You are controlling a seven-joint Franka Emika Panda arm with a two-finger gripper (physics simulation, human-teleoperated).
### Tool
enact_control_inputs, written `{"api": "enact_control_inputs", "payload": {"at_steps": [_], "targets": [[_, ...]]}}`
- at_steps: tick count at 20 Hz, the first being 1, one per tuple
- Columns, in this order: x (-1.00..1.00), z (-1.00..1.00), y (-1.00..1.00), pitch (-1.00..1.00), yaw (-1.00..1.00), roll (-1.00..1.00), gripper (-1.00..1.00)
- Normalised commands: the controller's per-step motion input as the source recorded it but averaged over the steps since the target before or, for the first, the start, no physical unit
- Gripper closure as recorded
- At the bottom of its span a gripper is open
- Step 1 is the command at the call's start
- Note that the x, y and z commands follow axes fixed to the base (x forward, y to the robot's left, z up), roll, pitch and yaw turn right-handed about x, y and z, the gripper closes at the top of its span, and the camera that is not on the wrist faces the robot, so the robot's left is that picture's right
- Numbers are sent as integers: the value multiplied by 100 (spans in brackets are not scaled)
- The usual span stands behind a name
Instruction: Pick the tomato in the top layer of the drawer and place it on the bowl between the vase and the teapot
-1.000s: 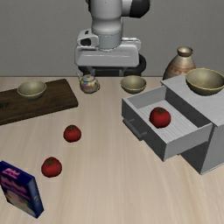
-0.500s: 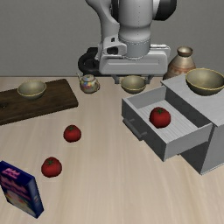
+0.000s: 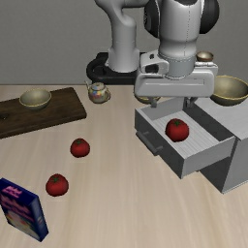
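**Gripper above the open drawer, tomato lying inside**

In the exterior view, the gripper (image 3: 175,102) hangs over the back edge of the top drawer (image 3: 155,138), which is pulled out of the grey cabinet (image 3: 229,163). Its fingers point down and stand apart with nothing between them. The tomato (image 3: 177,129) lies on the drawer floor, just below the gripper and not touched by it.

A brass bowl (image 3: 231,91) sits on the cabinet top, at the exterior view's right. The teapot (image 3: 98,92) stands on the table (image 3: 126,208) towards the exterior view's left of the gripper. Further that way, a wooden board (image 3: 44,113) carries another bowl (image 3: 35,98).

Two more tomatoes (image 3: 80,147) (image 3: 57,184) rest on the bare table, well apart from the drawer. A blue box (image 3: 23,207) stands in the lower corner.
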Motion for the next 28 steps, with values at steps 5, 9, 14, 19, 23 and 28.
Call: {"api": "enact_control_inputs", "payload": {"at_steps": [5, 9, 14, 19, 23, 28], "targets": [[20, -40, 40, 0, 0, 0, -100], [0, -100, 0, 0, 0, 0, -100], [0, 0, 0, 0, 0, 0, 100], [0, 0, 0, 0, 0, 0, 100], [0, 25, 0, 0, 0, 0, 100], [-20, 80, 0, 0, 0, 0, 100]]}}
